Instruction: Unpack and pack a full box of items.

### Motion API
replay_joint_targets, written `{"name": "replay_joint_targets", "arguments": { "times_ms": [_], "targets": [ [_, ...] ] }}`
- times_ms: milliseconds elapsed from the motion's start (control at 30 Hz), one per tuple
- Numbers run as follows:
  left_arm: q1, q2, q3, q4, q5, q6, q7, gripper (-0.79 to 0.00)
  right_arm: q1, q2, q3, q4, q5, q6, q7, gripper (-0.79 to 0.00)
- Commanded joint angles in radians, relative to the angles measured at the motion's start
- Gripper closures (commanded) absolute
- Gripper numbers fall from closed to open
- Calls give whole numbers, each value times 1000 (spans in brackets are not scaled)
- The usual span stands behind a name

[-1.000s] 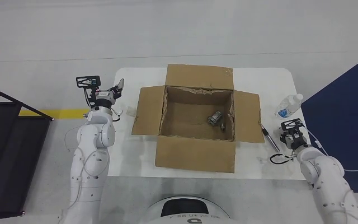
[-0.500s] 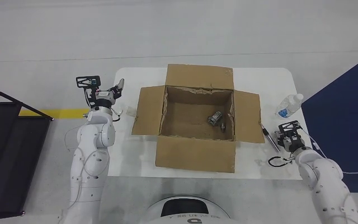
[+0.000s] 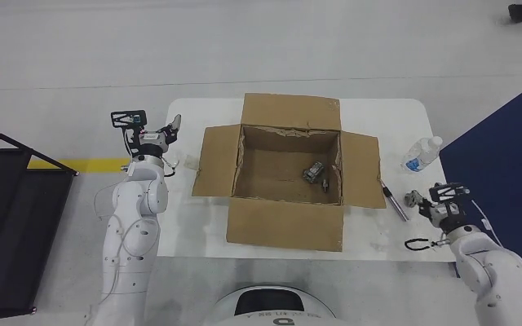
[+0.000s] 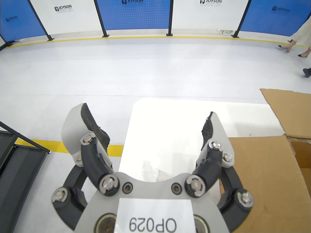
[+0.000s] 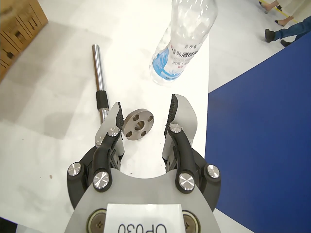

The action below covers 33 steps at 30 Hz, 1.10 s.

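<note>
The open cardboard box stands mid-table with a small metal part on its floor. Right of the box lie a steel rod with a black band and a round metal flange; both also show from above, rod and flange. My right gripper is open just above the table, its fingers either side of the flange, which is tilted up on its edge near one pad. My left gripper is open and holds nothing, over the table's far left corner.
A clear water bottle stands just beyond the flange, close to the table's right edge. A box flap lies beside the left gripper, a scrap of clear plastic under it. A black rack stands left of the table.
My right gripper has drawn back toward the table's near right edge, and the flange now shows on the table in front of it. The left arm has not moved.
</note>
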Motion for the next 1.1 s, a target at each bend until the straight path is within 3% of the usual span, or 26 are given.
{"name": "replay_joint_targets", "arguments": {
  "times_ms": [0, 167, 233, 300, 667, 767, 867, 967, 1067],
  "targets": [
    [0, 0, 0, 0, 0, 0, 0, -785, -41, -3, 40, -50, 41, -17, -34, -425],
    [0, 0, 0, 0, 0, 0, 0, -785, -144, -12, 126, -187, 114, -117, -127, -388],
    [0, 0, 0, 0, 0, 0, 0, -785, -175, -15, 148, -226, 119, -148, -146, -449],
    [0, 0, 0, 0, 0, 0, 0, -785, -198, -16, 161, -260, 108, -197, -155, -785],
    [0, 0, 0, 0, 0, 0, 0, -785, -198, -16, 160, -263, 119, -209, -162, -785],
    [0, 0, 0, 0, 0, 0, 0, -785, -170, -14, 159, -315, 176, -326, -226, -785],
    [0, 0, 0, 0, 0, 0, 0, -785, -155, -12, 188, -397, 125, -354, -218, -785],
    [0, 0, 0, 0, 0, 0, 0, -785, -125, -7, 187, -452, 195, -398, -155, -785],
    [0, 0, 0, 0, 0, 0, 0, -785, -87, 4, 150, -563, 155, -432, 4, -785]
  ]
}}
